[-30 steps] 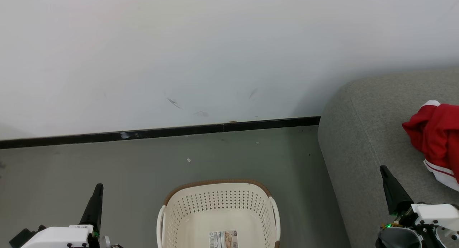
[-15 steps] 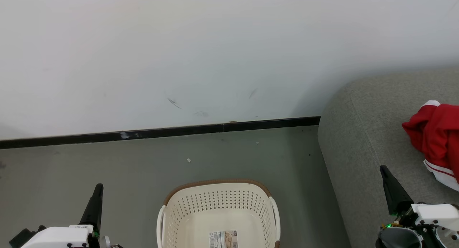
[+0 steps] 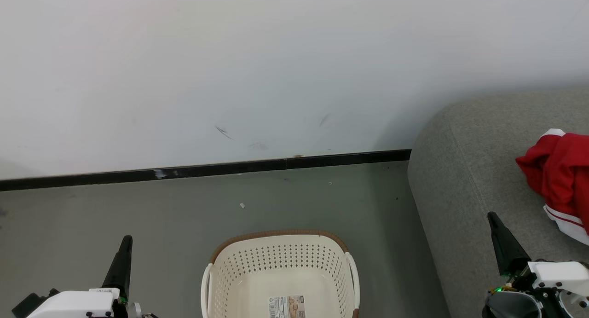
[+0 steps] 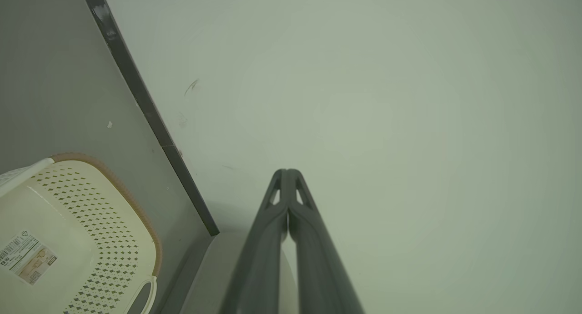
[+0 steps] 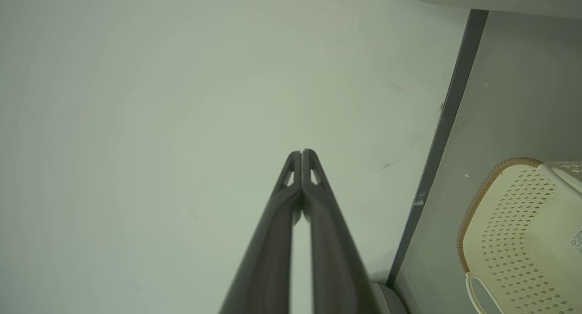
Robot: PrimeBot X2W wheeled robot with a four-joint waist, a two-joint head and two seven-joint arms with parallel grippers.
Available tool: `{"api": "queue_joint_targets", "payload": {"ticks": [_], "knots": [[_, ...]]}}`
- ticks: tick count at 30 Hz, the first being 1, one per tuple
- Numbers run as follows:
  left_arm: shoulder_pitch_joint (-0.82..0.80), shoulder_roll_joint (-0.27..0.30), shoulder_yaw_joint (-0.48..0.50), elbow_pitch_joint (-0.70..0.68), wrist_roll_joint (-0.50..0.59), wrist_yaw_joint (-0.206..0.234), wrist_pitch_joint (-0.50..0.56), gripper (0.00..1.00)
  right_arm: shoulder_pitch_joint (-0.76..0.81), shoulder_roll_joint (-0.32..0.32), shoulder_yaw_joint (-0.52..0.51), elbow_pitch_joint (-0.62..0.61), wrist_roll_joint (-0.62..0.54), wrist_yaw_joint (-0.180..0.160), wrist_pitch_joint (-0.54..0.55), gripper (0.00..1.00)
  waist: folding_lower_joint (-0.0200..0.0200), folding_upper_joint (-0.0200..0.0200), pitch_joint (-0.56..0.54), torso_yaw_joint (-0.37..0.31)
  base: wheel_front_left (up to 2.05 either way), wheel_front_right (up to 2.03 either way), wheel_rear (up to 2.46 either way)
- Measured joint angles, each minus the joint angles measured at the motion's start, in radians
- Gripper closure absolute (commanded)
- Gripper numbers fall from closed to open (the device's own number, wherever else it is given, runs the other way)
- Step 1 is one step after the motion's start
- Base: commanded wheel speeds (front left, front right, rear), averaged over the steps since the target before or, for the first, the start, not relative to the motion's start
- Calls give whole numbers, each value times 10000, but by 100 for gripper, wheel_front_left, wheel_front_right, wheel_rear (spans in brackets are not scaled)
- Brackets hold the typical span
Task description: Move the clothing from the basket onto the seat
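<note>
One grey seat (image 3: 460, 180) carries the red-and-white garment (image 3: 559, 170), the basket (image 3: 276, 258) on the floor beside it holds only its label (image 3: 287, 306), so the transfer looks finished and calls for no further grasp; left gripper (image 3: 127, 240) and right gripper (image 3: 492, 216) are clenched on nothing.

No visible change over the last second, left end effector (image 3: 125, 244), right end effector (image 3: 494, 221), basket (image 3: 276, 234), all unmoved
</note>
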Motion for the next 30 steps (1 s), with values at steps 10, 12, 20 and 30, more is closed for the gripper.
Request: {"api": "queue_joint_targets", "payload": {"ticks": [10,12,20,30], "knots": [[-21,0,0,2,0,0,0,100,0,-2,2,0,0,0,0,100,0,0,0,0,0,0,0],[-22,0,0,4,0,0,0,100,0,-2,2,0,0,0,0,100,0,0,0,0,0,0,0],[-22,0,6,4,0,0,0,100,0,-4,4,0,0,0,0,100,0,0,0,0,0,0,0],[-23,0,10,6,0,0,0,100,0,-6,6,0,0,0,0,100,0,0,0,0,0,0,0]]}}
